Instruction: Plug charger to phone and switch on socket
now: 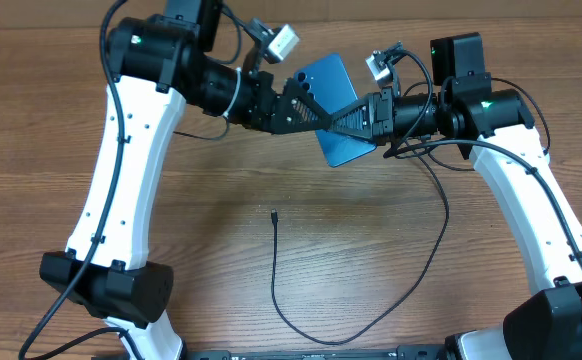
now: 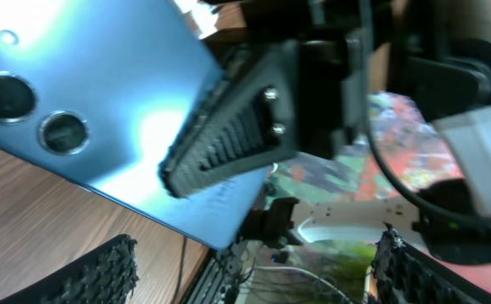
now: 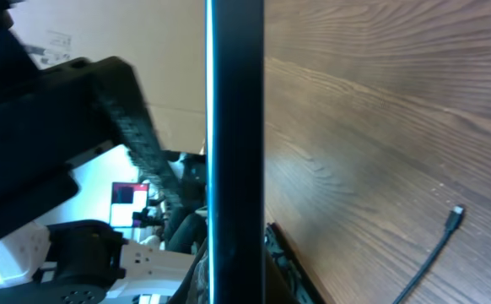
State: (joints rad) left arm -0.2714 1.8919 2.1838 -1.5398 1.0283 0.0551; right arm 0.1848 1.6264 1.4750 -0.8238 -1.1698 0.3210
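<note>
The phone (image 1: 328, 78), blue and back side up, hangs above the table with my right gripper (image 1: 335, 121) shut on its middle. In the right wrist view it stands edge-on as a dark bar with a cyan line (image 3: 235, 127). My left gripper (image 1: 307, 100) is open at the phone's left end. In the left wrist view the phone's back with two lenses (image 2: 102, 93) lies above my left gripper (image 2: 258, 274), not between its fingers. The charger (image 1: 276, 270) lies on the table, its plug tip (image 1: 274, 212) free; the tip also shows in the right wrist view (image 3: 456, 213). The socket is out of view.
The charger cable loops along the front of the wooden table (image 1: 71, 120) and climbs on the right side towards the right arm (image 1: 531, 190). The left arm's white link (image 1: 126, 170) stands at the left.
</note>
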